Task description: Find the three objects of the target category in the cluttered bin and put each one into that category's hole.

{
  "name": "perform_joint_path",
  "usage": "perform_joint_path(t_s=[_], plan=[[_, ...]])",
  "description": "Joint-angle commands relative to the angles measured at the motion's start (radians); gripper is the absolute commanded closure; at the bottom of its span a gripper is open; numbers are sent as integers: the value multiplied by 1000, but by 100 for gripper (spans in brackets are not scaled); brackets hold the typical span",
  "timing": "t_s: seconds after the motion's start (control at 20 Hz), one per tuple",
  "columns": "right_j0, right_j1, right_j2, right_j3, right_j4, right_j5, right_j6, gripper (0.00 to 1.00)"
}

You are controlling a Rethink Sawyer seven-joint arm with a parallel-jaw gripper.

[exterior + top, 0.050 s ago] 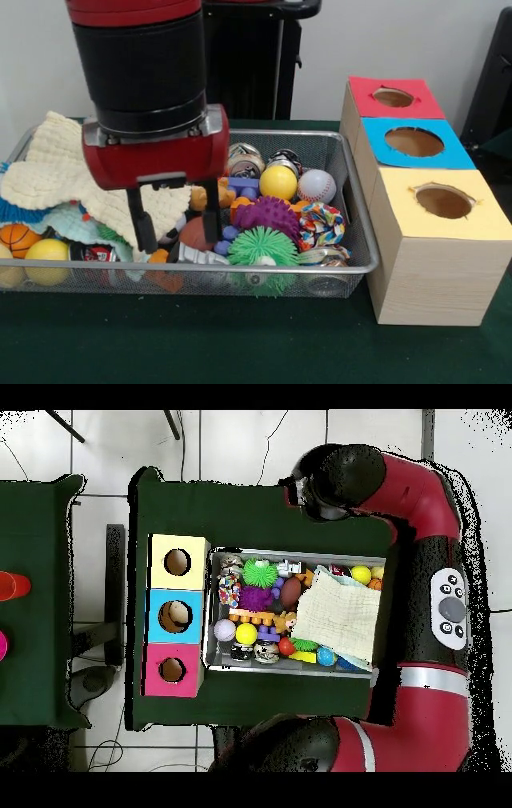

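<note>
Your arm is pointing down well above the table, in front of the wire bin (356,172), and its gripper (178,228) is hanging with the jaws spread open and holding nothing, the two black fingers (144,220) high up and clear of a brown football-shaped toy (194,234) at the edge of the cream knitted cloth (56,160). You are looking at clutter packed into the bin beside the gripper: a yellow ball (278,182), a baseball (317,186), a purple spiky ball (268,214) and a green spiky ball (262,246). The three wooden boxes are standing just beside the bin, their red hole (393,97), blue hole (414,142) and yellow hole (443,201) all facing up.
</note>
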Motion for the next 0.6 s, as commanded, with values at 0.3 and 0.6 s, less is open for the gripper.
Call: perform_joint_path(t_s=[0.3,0.6], plan=[[-15,-78,74,-12,-47,294,-320,0],[-18,-122,77,-32,-55,387,-338,0]])
